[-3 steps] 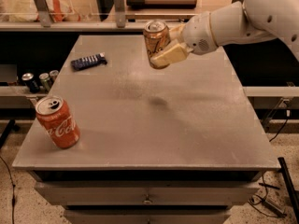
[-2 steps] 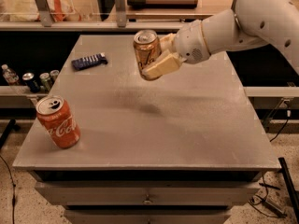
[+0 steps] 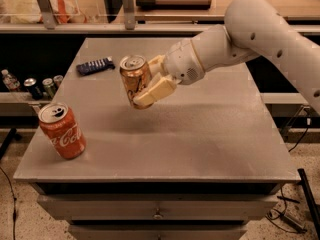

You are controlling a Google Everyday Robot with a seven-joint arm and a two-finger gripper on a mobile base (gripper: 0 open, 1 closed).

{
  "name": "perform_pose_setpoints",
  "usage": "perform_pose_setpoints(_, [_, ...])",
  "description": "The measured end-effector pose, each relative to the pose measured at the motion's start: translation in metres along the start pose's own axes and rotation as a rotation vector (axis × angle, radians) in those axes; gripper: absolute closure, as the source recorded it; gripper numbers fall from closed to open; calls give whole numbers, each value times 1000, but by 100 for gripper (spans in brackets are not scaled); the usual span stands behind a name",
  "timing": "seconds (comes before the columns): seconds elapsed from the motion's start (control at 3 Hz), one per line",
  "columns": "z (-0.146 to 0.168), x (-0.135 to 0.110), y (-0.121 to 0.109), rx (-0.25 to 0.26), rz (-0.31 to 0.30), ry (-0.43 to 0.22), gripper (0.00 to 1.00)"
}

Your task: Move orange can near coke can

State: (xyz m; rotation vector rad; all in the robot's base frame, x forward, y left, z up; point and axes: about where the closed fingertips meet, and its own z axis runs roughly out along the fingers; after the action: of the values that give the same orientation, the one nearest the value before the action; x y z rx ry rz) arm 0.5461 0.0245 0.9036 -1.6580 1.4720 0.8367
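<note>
1. The coke can (image 3: 62,130) stands on the bench (image 3: 210,139) near its front edge, below and left of the fingers (image 3: 155,90), well apart from them
2. The gripper (image 3: 145,81) hangs above mid-bench, its fingers clamped around the tilted orange can (image 3: 134,76), clear of the surface; in the last second it has carried the can leftward, so the gap is closing
3. Beyond the fingers, a dark blue packet (image 3: 95,65) lies flat

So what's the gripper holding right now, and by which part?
The gripper holds the orange can by its lower side wall, fingers clamped across the body, the can tilted and off the table.
</note>
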Motion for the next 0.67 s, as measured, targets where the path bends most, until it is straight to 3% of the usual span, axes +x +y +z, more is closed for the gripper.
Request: perform_pose_setpoints(0.67, [25, -18, 38, -101, -39, -19, 100])
